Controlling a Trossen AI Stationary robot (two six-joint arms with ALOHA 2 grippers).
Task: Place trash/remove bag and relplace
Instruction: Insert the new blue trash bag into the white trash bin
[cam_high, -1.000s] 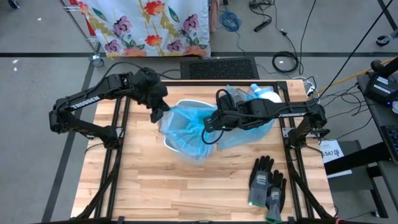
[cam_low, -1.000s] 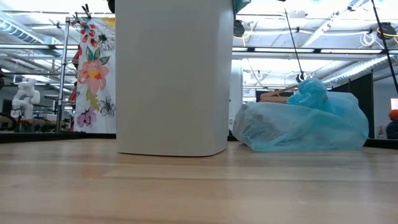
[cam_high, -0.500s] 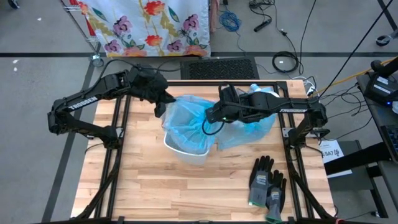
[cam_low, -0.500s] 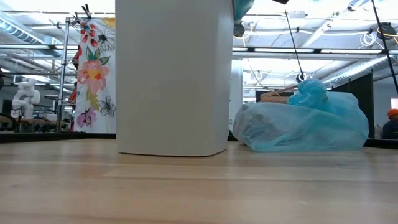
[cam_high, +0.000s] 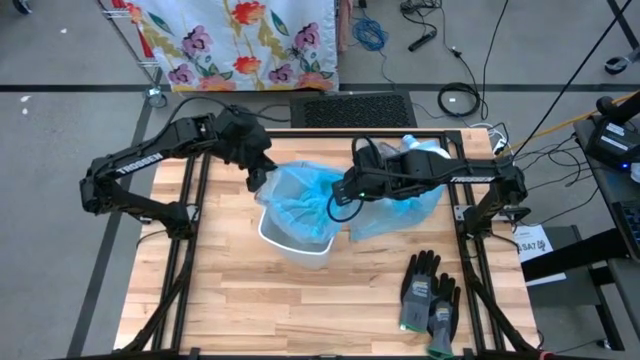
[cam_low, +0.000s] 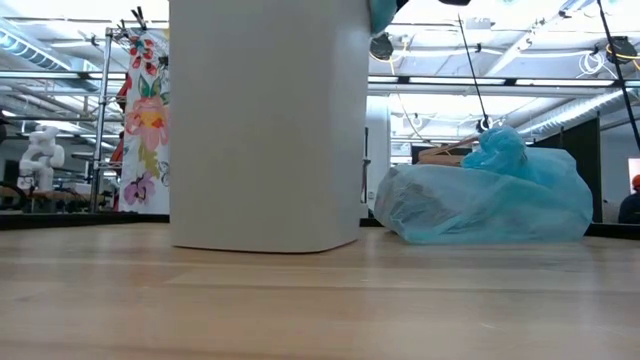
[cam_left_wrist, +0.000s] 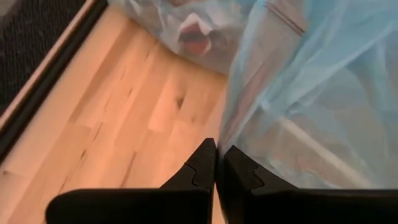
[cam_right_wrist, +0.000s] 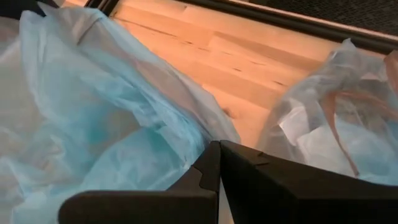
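Bin (cam_high: 293, 238): white, upright near the middle of the table (cam_high: 250, 310), seen from above with its mouth open; a tall pale wall (cam_low: 265, 120) in the low view.
New bag (cam_high: 300, 200): thin blue plastic, draped into the bin mouth and over its far rim, rumpled inside.
Left pincer (cam_high: 257, 180): at the bin's far left rim, fingers (cam_left_wrist: 202, 168) pressed together, pinched on the edge of the new bag; blue film running right up to the tips in the left wrist view.
Right pincer (cam_high: 337, 205): over the bin's right rim, fingers (cam_right_wrist: 208, 165) closed tight, blue plastic bunched right against them; looks nipped on the new bag, though the contact point is hidden.
Full bag (cam_high: 405, 205): blue, lying on the table just right of the bin and behind the right arm; knotted top up in the low view (cam_low: 485, 195).
Trash: inside the full bag, only pale and reddish shapes (cam_left_wrist: 194, 34) showing through the film; single scraps too blurred to tell apart.
Gloves (cam_high: 430, 293): grey-black pair, flat on the table near the right front corner, well apart from the bin.
Flowered cloth (cam_high: 240, 40): hanging on a rack beyond the table's far edge.
Cables (cam_high: 455, 98): loose on the floor behind the table.
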